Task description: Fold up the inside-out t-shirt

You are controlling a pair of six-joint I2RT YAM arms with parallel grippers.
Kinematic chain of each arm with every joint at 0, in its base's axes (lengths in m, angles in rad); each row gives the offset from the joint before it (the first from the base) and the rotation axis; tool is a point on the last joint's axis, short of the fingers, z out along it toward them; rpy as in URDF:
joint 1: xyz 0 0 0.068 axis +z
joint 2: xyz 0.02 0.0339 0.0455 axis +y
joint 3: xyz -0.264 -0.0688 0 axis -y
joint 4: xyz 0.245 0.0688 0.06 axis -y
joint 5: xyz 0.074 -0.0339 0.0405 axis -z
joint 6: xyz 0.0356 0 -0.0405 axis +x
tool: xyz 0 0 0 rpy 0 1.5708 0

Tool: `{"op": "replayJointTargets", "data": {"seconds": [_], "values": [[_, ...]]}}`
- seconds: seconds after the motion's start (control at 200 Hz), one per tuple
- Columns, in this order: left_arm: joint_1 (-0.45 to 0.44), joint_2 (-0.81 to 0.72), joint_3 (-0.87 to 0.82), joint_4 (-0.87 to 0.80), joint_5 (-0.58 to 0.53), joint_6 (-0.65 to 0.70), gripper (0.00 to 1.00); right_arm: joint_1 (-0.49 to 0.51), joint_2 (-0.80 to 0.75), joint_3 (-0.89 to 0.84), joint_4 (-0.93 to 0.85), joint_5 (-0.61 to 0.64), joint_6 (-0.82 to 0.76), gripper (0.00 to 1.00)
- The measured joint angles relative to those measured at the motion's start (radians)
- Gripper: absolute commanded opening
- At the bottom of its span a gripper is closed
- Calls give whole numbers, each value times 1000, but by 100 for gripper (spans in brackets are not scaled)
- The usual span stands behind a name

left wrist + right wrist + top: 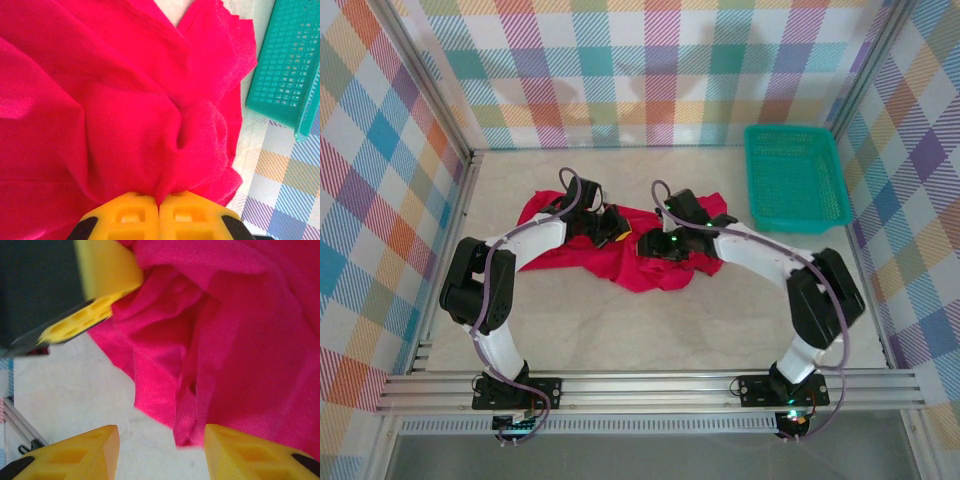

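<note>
Overhead, the red t-shirt (642, 262) is lying crumpled on the counter (620, 335), left of the teal basket (796, 182). Left wrist: the left pincer (159, 205) is pinching a fabric fold shut. Right wrist: the right pincer (162, 439) is gaping empty astride the hem (187, 429); seat cloth deep before closing.

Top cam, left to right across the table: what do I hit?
left gripper, jaws shut on the shirt → right gripper → basket. The shirt spreads under both grippers, so it gets no slot.
</note>
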Motion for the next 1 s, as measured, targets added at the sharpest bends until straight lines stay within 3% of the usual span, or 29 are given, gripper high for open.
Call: {"op": "replayJointTargets", "data": {"seconds": [0.09, 0.19, 0.39, 0.535, 0.68, 0.71, 0.75, 0.78, 0.86, 1.0], "values": [[0, 0, 0, -2, -1, 0, 0, 3, 82, 40, -26, 35, 31, 44], [0, 0, 0, -20, -8, 8, 0, -5, 129, 53, -66, 67, 37, 0], [-2, 0, 13, -93, -63, 24, 0, -66, 29, 52, -129, 88, -88, 0], [-30, 0, 19, -71, -81, -5, 0, -143, -311, -127, 5, 36, -216, 0], [-116, 19, 85, -24, -79, -40, 0, -161, -626, -428, 180, 17, -253, 0], [-130, 32, 102, -13, -80, -46, 0, -159, -666, -491, 204, 21, -250, 7], [-140, 50, 117, -6, -82, -52, 0, -159, -698, -563, 230, 34, -236, 26], [-146, 63, 123, -1, -82, -55, 0, -159, -711, -617, 250, 51, -219, 33], [-155, 90, 127, 2, -93, -61, 0, -160, -715, -721, 256, 95, -182, 43], [-167, 112, 127, -5, -116, -61, 0, -161, -704, -747, 194, 168, -125, 44]]}}
